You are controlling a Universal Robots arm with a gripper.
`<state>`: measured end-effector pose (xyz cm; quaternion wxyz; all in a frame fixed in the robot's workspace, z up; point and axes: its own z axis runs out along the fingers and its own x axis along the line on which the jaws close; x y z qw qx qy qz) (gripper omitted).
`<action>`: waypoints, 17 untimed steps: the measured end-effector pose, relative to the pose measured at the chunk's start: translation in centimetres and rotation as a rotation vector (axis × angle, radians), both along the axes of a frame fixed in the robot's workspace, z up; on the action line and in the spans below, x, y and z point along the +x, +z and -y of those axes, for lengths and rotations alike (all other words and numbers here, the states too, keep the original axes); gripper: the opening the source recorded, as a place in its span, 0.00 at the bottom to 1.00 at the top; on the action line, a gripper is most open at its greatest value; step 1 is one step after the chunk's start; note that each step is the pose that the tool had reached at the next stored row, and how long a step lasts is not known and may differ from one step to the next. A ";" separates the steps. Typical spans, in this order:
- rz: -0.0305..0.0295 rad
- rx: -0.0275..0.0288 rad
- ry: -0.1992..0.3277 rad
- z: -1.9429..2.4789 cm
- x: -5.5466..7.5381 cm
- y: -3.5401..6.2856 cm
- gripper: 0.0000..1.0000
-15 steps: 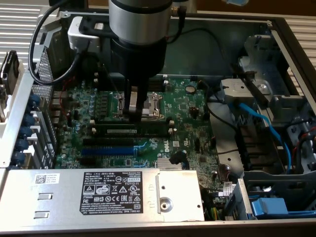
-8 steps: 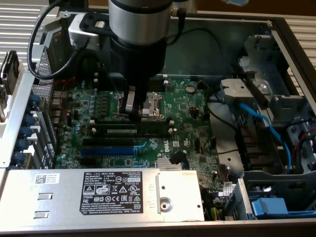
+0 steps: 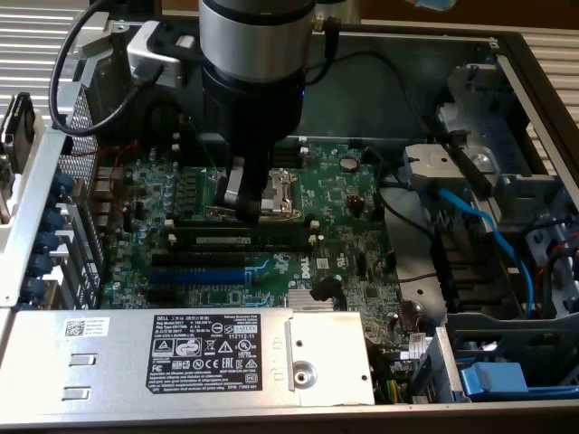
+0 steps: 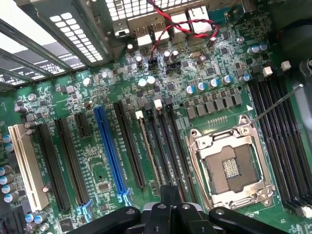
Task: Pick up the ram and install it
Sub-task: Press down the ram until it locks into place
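Black claw [image 4: 168,207] links sat closest to the wrist lens, fingers pressed together with nothing between them. Directly beneath their tips the ram [image 3: 240,239] lay along its slot on the green board [image 3: 348,194], beside the metal socket [image 4: 229,168]. That stick looked light, stiff and easily damaged, best held by its long edges, clear of the chips.

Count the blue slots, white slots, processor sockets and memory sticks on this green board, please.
Blue expansion slot: 1
White expansion slot: 1
CPU socket: 1
Ram stick: 1
Total: 4
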<state>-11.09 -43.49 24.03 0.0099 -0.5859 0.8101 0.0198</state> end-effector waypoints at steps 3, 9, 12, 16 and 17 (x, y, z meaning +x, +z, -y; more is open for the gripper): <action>-0.0018 0.0000 -0.025 0.00 0.0 0.00 0.10; -0.0044 0.0006 -0.074 0.00 0.0 0.00 0.10; -0.0053 0.0009 -0.099 0.00 0.0 0.00 0.10; -0.0071 0.0013 -0.127 0.00 0.0 0.00 0.10; -0.0079 0.0014 -0.133 0.00 0.0 0.00 0.10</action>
